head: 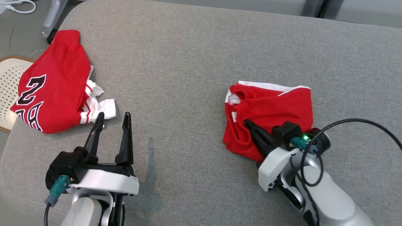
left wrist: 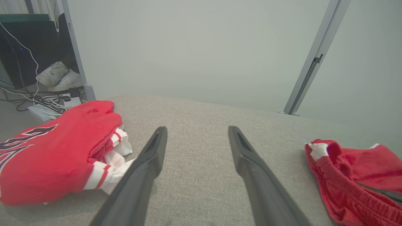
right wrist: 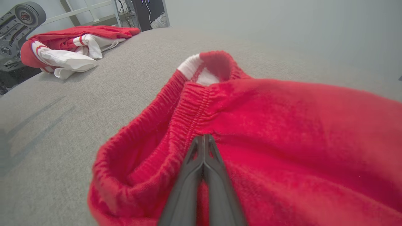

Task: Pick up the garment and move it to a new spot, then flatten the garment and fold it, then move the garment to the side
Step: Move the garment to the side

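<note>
Shorts (head: 270, 110) lay on the grey surface (head: 188, 62), the clenched right hand (head: 246, 123) resting on them; left hand (head: 113, 116) stood released, empty.

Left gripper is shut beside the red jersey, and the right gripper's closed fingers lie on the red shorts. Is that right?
No: the left gripper is open, not shut; the left wrist view shows its two fingers well apart over the grey cushion. As stated, it is beside the red jersey, and the closed right gripper lies on the red shorts.
</note>
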Robot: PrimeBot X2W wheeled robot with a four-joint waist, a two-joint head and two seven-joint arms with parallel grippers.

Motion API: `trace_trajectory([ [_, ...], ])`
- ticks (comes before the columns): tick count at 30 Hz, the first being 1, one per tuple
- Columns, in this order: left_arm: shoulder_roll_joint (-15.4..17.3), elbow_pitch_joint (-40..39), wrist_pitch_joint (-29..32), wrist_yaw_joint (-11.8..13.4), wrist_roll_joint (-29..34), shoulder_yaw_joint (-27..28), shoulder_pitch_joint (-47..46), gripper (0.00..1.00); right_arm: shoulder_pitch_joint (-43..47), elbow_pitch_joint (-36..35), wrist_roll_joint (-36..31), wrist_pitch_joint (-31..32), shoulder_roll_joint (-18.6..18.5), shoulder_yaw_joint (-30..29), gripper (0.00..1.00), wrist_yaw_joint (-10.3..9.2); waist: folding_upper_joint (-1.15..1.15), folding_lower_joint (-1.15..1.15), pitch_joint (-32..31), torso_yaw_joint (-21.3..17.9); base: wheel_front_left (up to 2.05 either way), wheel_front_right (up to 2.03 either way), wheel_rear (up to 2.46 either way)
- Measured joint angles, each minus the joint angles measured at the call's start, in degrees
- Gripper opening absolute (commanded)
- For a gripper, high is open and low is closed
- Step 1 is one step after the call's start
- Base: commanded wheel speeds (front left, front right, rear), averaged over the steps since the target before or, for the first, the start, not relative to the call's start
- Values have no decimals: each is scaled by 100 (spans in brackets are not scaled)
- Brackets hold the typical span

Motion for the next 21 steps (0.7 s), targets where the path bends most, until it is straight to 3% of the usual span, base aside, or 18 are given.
trace_trajectory([
  [12, -111, 41, -7, -143, 115, 79, -104, 100, -412, 613, 335, -322, 218, 667, 0, 0, 0, 0, 51, -79, 0, 0, 0],
  [21, -83, 38, -7, -168, 197, 167, -63, 100, -261, 134, 498, -626, 129, 103, 0, 0, 0, 0, -125, -341, 0, 0, 0],
])
